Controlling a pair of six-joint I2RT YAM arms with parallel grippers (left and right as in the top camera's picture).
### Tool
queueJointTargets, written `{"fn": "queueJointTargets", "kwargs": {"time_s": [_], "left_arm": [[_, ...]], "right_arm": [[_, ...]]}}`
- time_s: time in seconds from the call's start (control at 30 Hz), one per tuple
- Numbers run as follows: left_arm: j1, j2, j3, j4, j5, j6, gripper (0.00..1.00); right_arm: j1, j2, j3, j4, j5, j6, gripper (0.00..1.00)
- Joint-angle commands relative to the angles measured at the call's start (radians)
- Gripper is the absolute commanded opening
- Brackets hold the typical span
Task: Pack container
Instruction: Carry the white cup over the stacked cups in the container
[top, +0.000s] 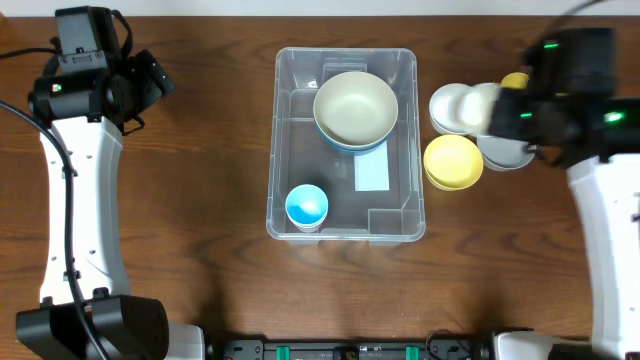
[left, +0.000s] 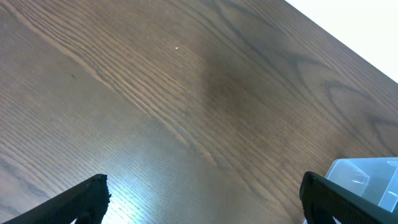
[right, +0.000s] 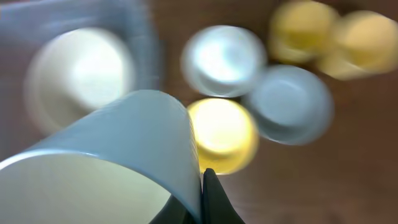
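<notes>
Overhead view, left to right. The left arm (top: 75, 150) lies along the left edge of the wooden surface (top: 200, 180). In its wrist view the left fingers (left: 87, 199) stand wide apart over bare wood, with nothing between them.

The container (top: 345, 228) sits upright at the centre of the surface, well apart from the left arm. Inside, a large cream bowl (top: 355, 108) with a blue outer wall occupies the far end. A small blue cup (top: 306, 207) stands in the near left corner, and a white label (top: 371, 172) shows on the base between them.

Just beside the container's right wall sit a white bowl (top: 452, 108), a yellow bowl (top: 453, 162) and a grey bowl (top: 505, 152), close together. A further yellow item (top: 515, 80) is partly hidden by the right arm (top: 600, 200).

In the blurred right wrist view, the right fingers (right: 214, 202) are closed on the rim of a pale cup (right: 124, 143), held tilted above the bowls.
</notes>
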Motion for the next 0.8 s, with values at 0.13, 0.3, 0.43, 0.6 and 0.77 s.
{"fn": "queueJointTargets", "kwargs": {"time_s": [0.13,0.3,0.43,0.6,0.77], "left_arm": [[0.003,0.01,0.009,-0.003,-0.016,0.002,0.98],[0.003,0.01,0.009,-0.003,-0.016,0.002,0.97],[0.003,0.01,0.009,-0.003,-0.016,0.002,0.98],[0.003,0.01,0.009,-0.003,-0.016,0.002,0.98],[0.003,0.01,0.009,-0.003,-0.016,0.002,0.98]], "right_arm": [[0.328,0.035,0.001,0.049,-0.006,-0.01,0.01],[0.503,0.101,0.001,0.089,-0.006,-0.011,0.01],[0.602,0.171,0.001,0.106,-0.002,-0.011,0.01],[0.681,0.249,0.001,0.121,0.026,-0.01,0.01],[0.716,0.279,0.001,0.117,0.046,-0.01,0.01]]}}
